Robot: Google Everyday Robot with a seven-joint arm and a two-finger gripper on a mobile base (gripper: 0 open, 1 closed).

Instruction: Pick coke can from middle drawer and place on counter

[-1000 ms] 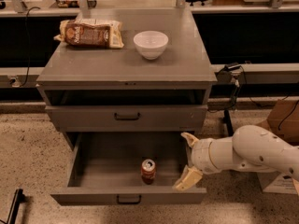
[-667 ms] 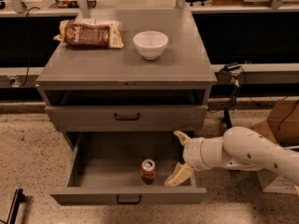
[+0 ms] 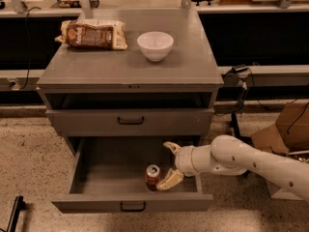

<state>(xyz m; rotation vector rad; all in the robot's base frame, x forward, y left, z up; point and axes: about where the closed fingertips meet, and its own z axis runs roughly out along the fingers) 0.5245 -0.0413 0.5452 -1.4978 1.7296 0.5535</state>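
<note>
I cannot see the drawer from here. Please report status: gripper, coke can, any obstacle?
Gripper open, inside the pulled-out middle drawer, just right of the coke can. Can upright, not grasped. Nothing between them.

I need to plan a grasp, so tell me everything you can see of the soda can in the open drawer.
The soda can is small and red with a silver top, metal by its look. It stands upright on the floor of the open drawer, near the front, a little right of centre. The open gripper sits just to its right, with the lower finger beside the can; contact cannot be told.
</note>
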